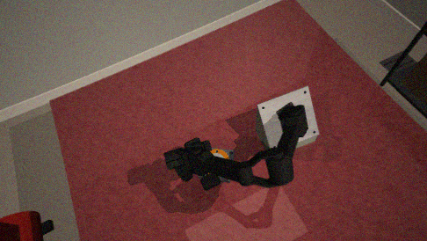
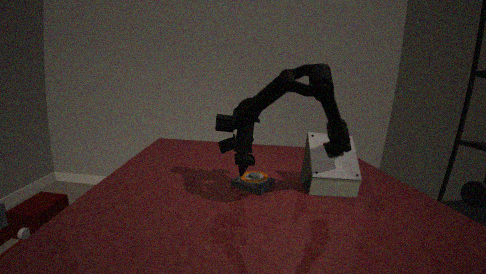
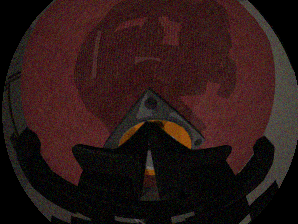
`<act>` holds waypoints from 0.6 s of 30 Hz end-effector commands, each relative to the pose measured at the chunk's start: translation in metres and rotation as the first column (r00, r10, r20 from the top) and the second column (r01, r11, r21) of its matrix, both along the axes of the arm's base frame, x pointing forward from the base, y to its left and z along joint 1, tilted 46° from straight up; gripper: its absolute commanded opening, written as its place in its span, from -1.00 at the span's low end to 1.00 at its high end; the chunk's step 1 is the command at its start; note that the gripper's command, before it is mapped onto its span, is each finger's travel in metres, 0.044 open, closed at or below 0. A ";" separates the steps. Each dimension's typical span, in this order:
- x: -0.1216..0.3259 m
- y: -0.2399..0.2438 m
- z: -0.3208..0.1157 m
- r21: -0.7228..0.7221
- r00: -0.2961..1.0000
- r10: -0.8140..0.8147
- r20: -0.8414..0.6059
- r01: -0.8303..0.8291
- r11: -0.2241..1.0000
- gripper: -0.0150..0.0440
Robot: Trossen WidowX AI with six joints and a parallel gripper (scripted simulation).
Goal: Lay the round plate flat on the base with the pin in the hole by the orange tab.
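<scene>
Landmark: the dark square base (image 2: pixel 252 184) on the red mat (image 2: pixel 150 225).

Nearest in the wrist view: the black parallel-jaw gripper (image 3: pixel 149 163), fingers pressed together with nothing between them, only a thin bright sliver showing at the seam. The fingertips point down onto the round orange plate (image 3: pixel 174 131), which sits on the base just beyond them. Whether they touch the plate cannot be told from here. In the exterior view the closed tip hangs right at the plate's near-left rim.

Step in hand, by my reading: use the closed fingers as a pusher and turn the plate about its post until the hole by the orange tab comes over the pin. To do it well:
- press at the rim, sideways along the edge, not straight down, since downward load would wedge the plate harder onto the pin;
- turn slowly, watch for the plate to drop flat;
- then lift straight off so nothing rests on it.
Tab, hole and pin are too small and dark to pick out, so which way to turn is unclear.

Beyond the base: the white mounting block (image 2: pixel 332 172) carrying the arm's foot, well apart to the right.

Count: one gripper, one plate, one base, one white block, one mat.
</scene>
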State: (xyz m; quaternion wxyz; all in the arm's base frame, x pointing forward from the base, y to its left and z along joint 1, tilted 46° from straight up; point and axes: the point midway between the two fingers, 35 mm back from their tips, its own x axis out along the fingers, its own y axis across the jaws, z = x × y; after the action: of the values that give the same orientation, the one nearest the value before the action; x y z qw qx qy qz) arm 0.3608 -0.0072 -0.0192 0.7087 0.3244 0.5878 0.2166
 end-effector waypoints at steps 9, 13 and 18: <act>0.000 -0.005 -0.008 -0.006 1.000 0.005 -0.005 -0.005 1.000 -0.49; 0.000 -0.006 -0.009 -0.007 1.000 0.005 -0.005 -0.005 1.000 -0.49; -0.001 -0.008 -0.011 -0.007 1.000 0.005 -0.005 -0.005 1.000 -0.49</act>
State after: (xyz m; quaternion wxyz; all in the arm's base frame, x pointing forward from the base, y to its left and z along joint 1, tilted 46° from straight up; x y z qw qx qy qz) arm 0.3613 -0.0136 -0.0252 0.7087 0.3247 0.5876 0.2168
